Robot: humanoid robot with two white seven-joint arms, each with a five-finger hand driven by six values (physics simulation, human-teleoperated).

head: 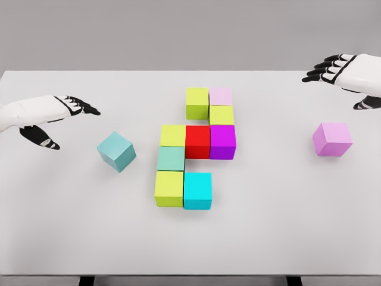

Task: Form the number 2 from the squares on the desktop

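Several coloured cubes sit joined at the table's middle: a lime cube point(197, 102) and a pale pink cube point(221, 96) on top, a lime one point(221, 115) below, then a yellow-green point(172, 136), red point(197, 140) and purple cube point(222, 141) in a row, a teal-green cube point(171, 158), and a lime point(169, 188) and cyan cube point(197, 190) at the bottom. A loose teal cube point(116, 151) lies rotated to the left. A loose violet cube point(332, 139) lies at the right. My left hand point(65, 116) hovers open up-left of the teal cube. My right hand point(342, 74) hovers open above the violet cube.
The white table point(71, 238) spans the whole view, with its front edge near the bottom and a grey wall behind its back edge.
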